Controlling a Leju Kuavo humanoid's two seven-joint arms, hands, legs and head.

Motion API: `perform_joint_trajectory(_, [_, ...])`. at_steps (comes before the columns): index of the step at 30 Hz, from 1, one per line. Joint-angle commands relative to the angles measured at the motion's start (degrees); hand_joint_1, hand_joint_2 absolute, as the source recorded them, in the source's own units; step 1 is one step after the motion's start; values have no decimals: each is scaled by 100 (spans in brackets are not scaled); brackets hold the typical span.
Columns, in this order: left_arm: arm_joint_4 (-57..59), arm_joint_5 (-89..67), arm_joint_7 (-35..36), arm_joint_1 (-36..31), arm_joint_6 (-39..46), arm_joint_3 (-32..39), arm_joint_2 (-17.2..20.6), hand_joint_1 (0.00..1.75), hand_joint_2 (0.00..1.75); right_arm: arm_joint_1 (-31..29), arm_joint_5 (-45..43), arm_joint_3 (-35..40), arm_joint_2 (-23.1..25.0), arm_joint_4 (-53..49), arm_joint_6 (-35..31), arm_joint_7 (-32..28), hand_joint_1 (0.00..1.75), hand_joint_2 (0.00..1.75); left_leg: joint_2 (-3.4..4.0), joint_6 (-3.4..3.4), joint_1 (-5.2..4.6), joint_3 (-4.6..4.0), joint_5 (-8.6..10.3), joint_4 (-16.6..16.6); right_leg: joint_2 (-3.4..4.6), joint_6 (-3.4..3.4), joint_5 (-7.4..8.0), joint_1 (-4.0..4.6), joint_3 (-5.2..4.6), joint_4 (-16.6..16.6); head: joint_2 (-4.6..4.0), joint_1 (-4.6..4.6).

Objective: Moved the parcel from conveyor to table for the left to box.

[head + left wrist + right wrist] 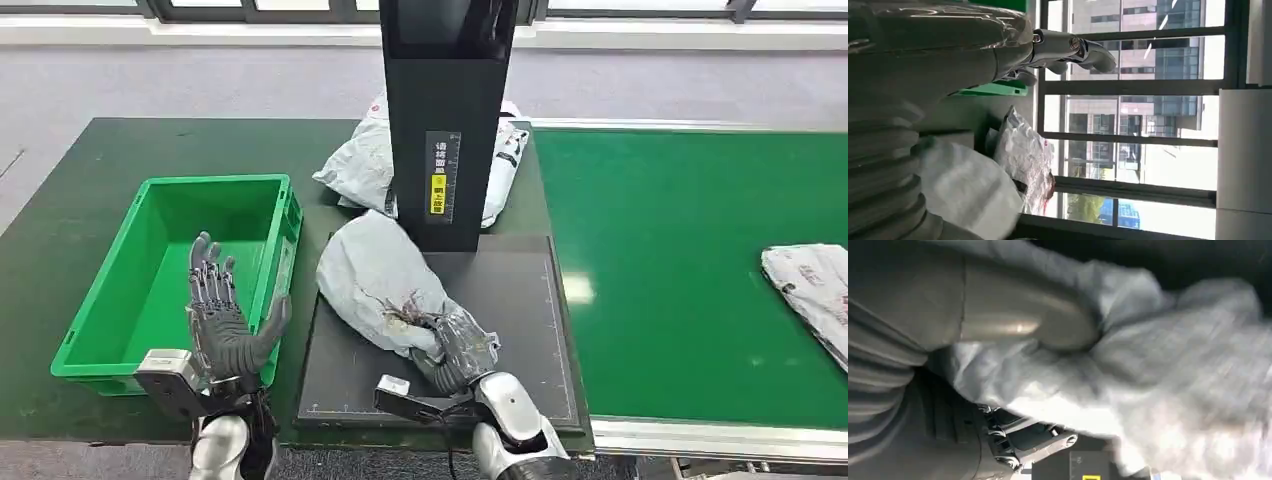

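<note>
right hand (462, 350): holding the near end of a grey parcel (375, 275), fingers wrapped into the crumpled plastic. In the right wrist view the thumb (1048, 325) presses into the bag (1173, 380).
parcel: held up over the black mat (510, 330) on the dark green surface (80, 190), just in front of the black post (445, 120). There's some dark print on the bag near the hand, too crumpled to read.
left hand (222, 315): holding nothing, fingers spread wide and pointing up, hovering over the near right corner of the green bin (110, 300). In the left wrist view its fingers (1083, 50) stick out toward the windows.
green bin: sits on the surface left of the mat, nothing inside that I can see.
post label: a vertical strip (441, 178) with white Chinese characters and a yellow patch lower down, too small to make out.
second parcel (365, 165): grey-white bag behind the post, partly hidden, red and dark print on the side (508, 150) sticking out right, not readable.
conveyor (680, 280): bright green belt right of the surface, with a third bag (812, 290) at the far right edge, faint reddish print on it, can't read.
</note>
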Motion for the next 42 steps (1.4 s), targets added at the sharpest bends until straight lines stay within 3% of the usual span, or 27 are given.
perform_joint_trajectory(1, [179,-40,15,244,82,23,-411,0,175,-80,-211,155,52,251,-308,189,0,175,8,1,1,11,-4,-4,5,-2,-1,2,11,-7,0,0])
perform_joint_trajectory(7, [200,-65,15,260,136,4,-411,0,175,230,-39,-64,26,-718,-1472,497,0,175,10,3,2,16,-6,-9,6,-2,-1,3,18,-15,2,0])
perform_joint_trajectory(12, [199,-65,15,262,145,-5,-411,0,175,220,-49,-98,13,-827,-1512,507,0,175,4,4,3,21,-7,-11,-1,-3,-4,4,25,-18,2,0])
perform_joint_trajectory(15, [273,-63,15,222,175,-40,-411,0,175,540,-407,-285,27,-1623,-2337,269,0,175,1,2,2,15,-4,-8,-3,-3,-3,3,18,-13,0,2])
perform_joint_trajectory(16, [326,-86,15,197,200,-71,-411,0,175,708,-564,-480,79,-2086,-2337,20,0,175,-3,1,-1,6,-2,-3,-6,-1,-4,-1,7,-4,2,0])
perform_joint_trajectory(17, [371,-120,15,175,210,-96,-411,0,175,837,-534,-726,211,-2431,-2337,-204,0,0,-11,2,1,10,-3,-5,-16,-2,-7,2,14,-9,0,0])
perform_joint_trajectory(18, [453,-232,15,133,205,-167,-411,0,175,983,-783,-1059,339,-2959,-2337,-626,0,0,-15,2,0,13,-3,-9,-20,-3,-9,1,18,-12,2,0])
perform_joint_trajectory(20, [721,-557,15,-2,308,-386,-379,0,175,1168,-1178,-1270,339,-3805,-2337,-900,0,0,-30,3,-3,2,-3,0,-36,-2,-15,-2,8,-1,2,0])
perform_joint_trajectory(24, [2001,-1489,15,-685,748,-759,-359,0,175,1267,-1884,-1460,339,-4413,-2337,-1411,0,0,-49,4,-4,6,3,-2,-52,0,-13,-3,19,-9,0,2])
perform_joint_trajectory(27, [2557,-1920,15,-1001,901,-833,-384,0,175,1235,-1980,-1489,339,-4457,-2337,-1506,0,0,-58,5,-9,7,11,-3,-63,-1,-8,-6,16,-15,2,0])
perform_joint_trajectory(32, [2886,-2168,15,-1216,921,-867,-395,0,175,1167,-2068,-1501,339,-4451,-2337,-1565,0,0,19,3,-11,4,0,4,9,-1,7,-10,-16,-5,2,0])
perform_joint_trajectory(36, [4315,-3288,714,-2182,1122,-1185,-411,0,175,1055,-2475,-1538,339,-4374,-2337,-1911,0,0,2,2,-9,-1,8,6,-11,-2,11,-7,-20,-4,2,0])
perform_joint_trajectory(42, [5721,-3937,1340,-2772,1477,-1455,-411,0,175,901,-2710,-1548,339,-4068,-2337,-2207,0,0,20,4,-8,11,16,-5,6,2,25,-6,-4,-17,2,0])
